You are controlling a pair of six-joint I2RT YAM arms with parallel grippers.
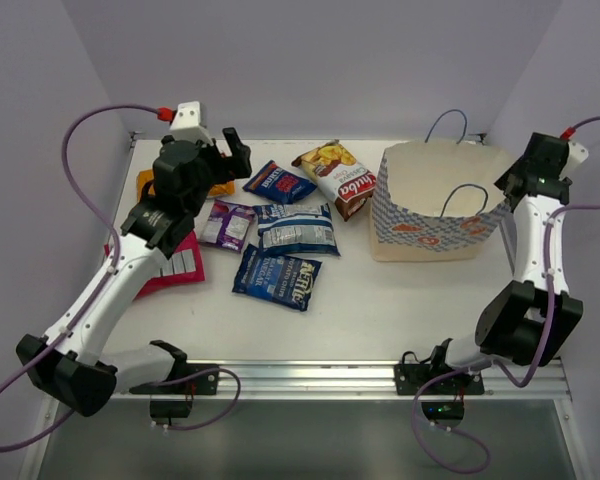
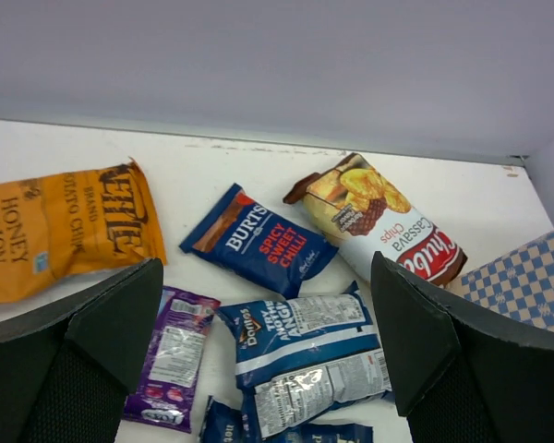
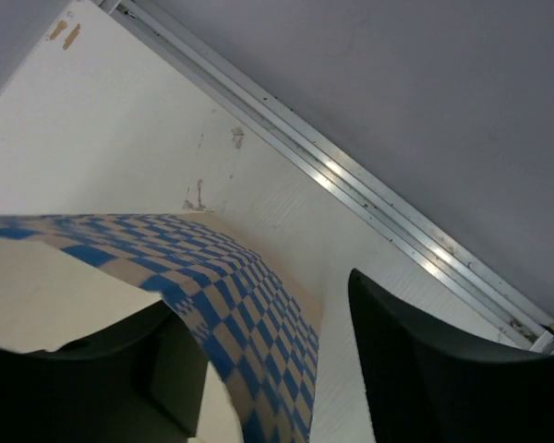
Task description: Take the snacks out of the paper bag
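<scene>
The snacks lie on the table left of the paper bag (image 1: 435,215): an orange packet (image 2: 55,231), a dark blue Burts packet (image 2: 258,242), a brown-and-white cassava chip bag (image 2: 379,220), a pale blue-white packet (image 2: 305,355), a small purple packet (image 2: 171,355), a dark blue packet (image 1: 276,277) and a magenta packet (image 1: 175,262). My left gripper (image 2: 268,341) hovers open above them, holding nothing. My right gripper (image 3: 263,305) is at the bag's right rim, its jaws apart. The checkered bag wall (image 3: 120,235) passes between them, with one finger inside the bag.
The bag stands upright at the back right, and its dark loop handles (image 1: 467,197) stick up. The enclosure's walls are close behind it and to its right. A metal rail (image 1: 310,375) runs along the near table edge.
</scene>
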